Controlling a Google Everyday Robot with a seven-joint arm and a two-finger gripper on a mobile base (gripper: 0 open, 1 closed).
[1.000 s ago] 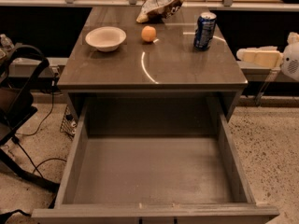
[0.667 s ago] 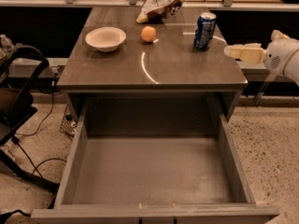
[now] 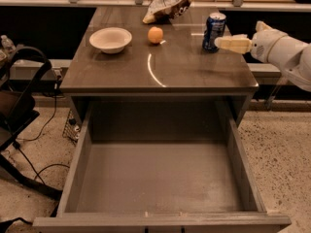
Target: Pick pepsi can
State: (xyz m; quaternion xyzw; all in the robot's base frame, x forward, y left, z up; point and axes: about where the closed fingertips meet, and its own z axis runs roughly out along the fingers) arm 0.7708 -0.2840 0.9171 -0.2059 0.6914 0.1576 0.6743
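Now jaws beside pepsi can (image 3: 214, 31), spread unclear, orange (image 3: 155, 34) & bowl (image 3: 111, 39) well L

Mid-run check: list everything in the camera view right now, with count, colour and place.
pepsi can: one, dark blue, upright, tabletop right rear.
bowl: one, white, tabletop left rear.
orange: one, orange, between bowl and can.
snack bag: one, pale printed, tabletop back edge.
table: one, grey-brown top, centre.
drawer: one, grey, pulled open beneath the top.
cables: black, floor at left.
gripper: one, cream, at the can's right side; contact unclear.
arm: one, white, entering from the right.
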